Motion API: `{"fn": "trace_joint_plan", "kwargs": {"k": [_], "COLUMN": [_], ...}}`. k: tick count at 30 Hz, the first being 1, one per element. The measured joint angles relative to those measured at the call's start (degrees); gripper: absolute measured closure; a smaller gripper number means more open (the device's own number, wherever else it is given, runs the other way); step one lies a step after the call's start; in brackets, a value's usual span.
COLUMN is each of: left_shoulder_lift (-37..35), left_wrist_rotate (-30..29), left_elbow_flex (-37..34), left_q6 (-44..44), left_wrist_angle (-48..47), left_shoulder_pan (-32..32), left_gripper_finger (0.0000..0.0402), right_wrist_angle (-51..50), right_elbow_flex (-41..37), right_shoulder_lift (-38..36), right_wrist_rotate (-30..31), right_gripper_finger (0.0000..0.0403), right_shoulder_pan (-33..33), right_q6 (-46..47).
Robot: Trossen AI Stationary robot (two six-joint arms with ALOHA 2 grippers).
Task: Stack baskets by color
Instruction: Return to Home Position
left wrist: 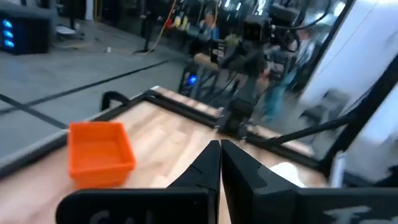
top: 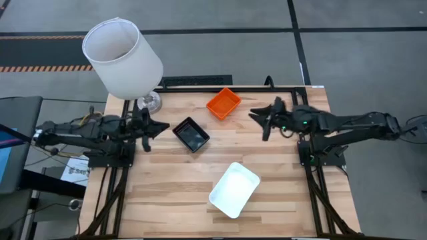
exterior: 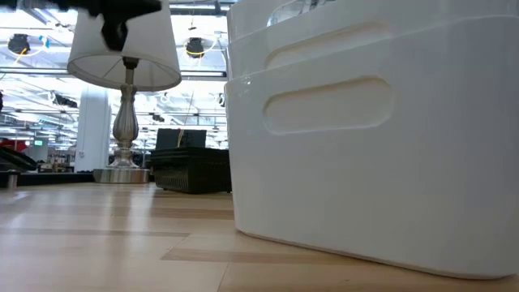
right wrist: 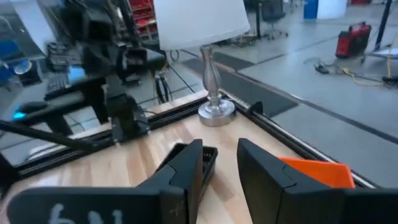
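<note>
1. Stacks cannot be counted from above. The white basket [top: 234, 189] is cut off at the low view's edge.
2. The orange basket [top: 223, 104] sits at the table's [top: 280, 173] far middle, and the black basket [top: 191, 134] is near its centre.
3. The left claw [left wrist: 219, 144] is clenched on nothing above the left side. The right claw [right wrist: 221, 144] is released above the right side. Both point inward.
4. The lamp [top: 123, 57] stands at the far left.

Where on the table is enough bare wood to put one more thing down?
Widest bare patch: table corner bordered by the left arm, black baskets and white baskets. Another: right of the white baskets. Crowded: around orange baskets, between left end effector and right end effector, by the lamp.
</note>
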Motion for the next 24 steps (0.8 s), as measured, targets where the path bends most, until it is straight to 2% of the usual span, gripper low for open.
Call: {"fn": "trace_joint_plan", "kwargs": {"k": [6,10,14,20,24], "left_shoulder_lift": [-16.4,-25.0,-31.9,-31.2,-31.3], "left_wrist_rotate": [4.9,6.2,9.0,11.2,11.1], "left_elbow_flex": [-16.5,-22.4,-25.5,-26.4,-26.5], "left_q6": [-3.4,-2.9,-2.7,-3.2,2.3], "left_wrist_angle": [8.8,9.2,8.1,4.0,1.5], "left_shoulder_pan": [0.0,0.0,0.0,-0.6,-2.3], "left_gripper_finger": [0.0401,0.0401,0.0401,0.0401,0.0401], "right_wrist_angle": [4.1,12.7,23.4,31.2,28.4], "right_elbow_flex": [-7.0,-18.5,-29.6,-41.2,-41.1], "right_shoulder_lift": [-11.0,-19.8,-27.8,-34.3,-33.9], "right_wrist_rotate": [0.5,4.7,5.0,5.0,4.7], "right_gripper_finger": [0.0278,0.0278,0.0278,0.0278,0.0278], "right_shoulder_pan": [1.0,3.5,5.1,7.0,9.1], "right_q6": [0.0,-1.5,-4.8,-4.5,-5.2]}}
